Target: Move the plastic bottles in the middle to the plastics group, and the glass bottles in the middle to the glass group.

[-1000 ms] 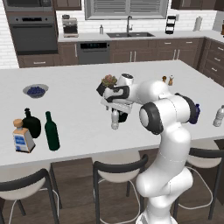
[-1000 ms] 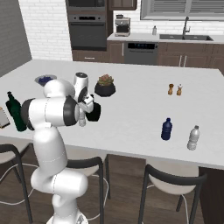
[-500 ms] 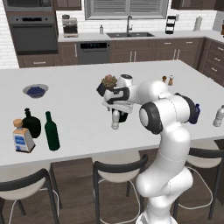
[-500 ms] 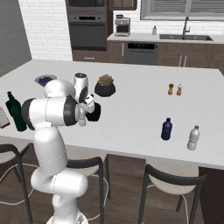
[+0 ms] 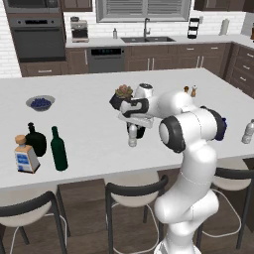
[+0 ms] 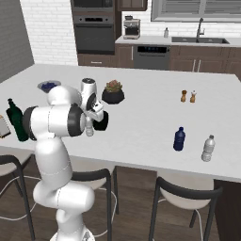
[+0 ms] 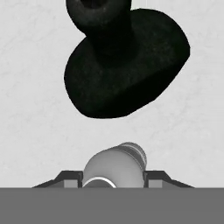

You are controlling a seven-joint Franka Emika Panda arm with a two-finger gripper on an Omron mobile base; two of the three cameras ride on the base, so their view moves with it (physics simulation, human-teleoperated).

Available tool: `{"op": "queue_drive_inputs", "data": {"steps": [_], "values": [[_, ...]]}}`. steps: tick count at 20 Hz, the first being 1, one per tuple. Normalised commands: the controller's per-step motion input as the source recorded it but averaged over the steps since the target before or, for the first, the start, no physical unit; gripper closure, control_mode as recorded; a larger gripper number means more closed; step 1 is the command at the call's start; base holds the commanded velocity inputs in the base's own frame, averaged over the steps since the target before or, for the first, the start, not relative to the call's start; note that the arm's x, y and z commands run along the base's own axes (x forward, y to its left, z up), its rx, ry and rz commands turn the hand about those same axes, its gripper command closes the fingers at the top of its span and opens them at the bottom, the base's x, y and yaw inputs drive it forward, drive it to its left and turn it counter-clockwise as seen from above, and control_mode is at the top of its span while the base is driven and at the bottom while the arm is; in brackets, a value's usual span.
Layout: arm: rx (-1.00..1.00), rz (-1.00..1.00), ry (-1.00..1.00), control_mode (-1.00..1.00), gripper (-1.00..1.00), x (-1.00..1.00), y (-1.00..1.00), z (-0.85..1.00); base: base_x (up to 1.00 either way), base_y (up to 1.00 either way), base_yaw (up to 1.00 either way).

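The claw (image 7: 113, 181) points down over the middle of the white worktop (image 5: 89, 109), its two dark fingers (image 7: 68, 178) standing on either side of the small clear plastic bottle (image 7: 114, 166), pressed close to its sides, so it looks clamped on that bottle. From the left base camera the same bottle (image 5: 132, 136) hangs upright under the claw (image 5: 133, 130), close above or on the worktop; which one cannot be told. Just beyond the claw sits the squat black flask (image 7: 124, 61), near the held bottle. Far to the claw's left stand the tall green bottle (image 5: 58, 149), a second black flask (image 5: 35, 140) and the square cork-stoppered bottle (image 5: 25, 154). Well off to its right are the dark blue bottle (image 6: 179, 139) and another clear bottle (image 6: 207, 148).
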Motion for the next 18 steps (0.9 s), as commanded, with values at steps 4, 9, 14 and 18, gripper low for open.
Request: {"op": "queue_drive_inputs", "data": {"steps": [4, 9, 14, 18], "values": [[0.03, 0.0, 0.0, -1.0, 1.0, -0.66, -0.37, 0.14, 0.0, 0.0, 0.0], [0.0, 0.0, 0.0, -1.0, 1.0, -0.74, -0.49, 0.13, 0.0, 0.0, 0.0], [0.0, 0.0, 0.0, -1.0, 1.0, -0.68, -0.74, 0.12, 0.0, 0.0, 0.0], [0.0, 0.0, 0.0, -1.0, 1.0, -0.54, -0.88, 0.16, 0.0, 0.0, 0.0]]}}
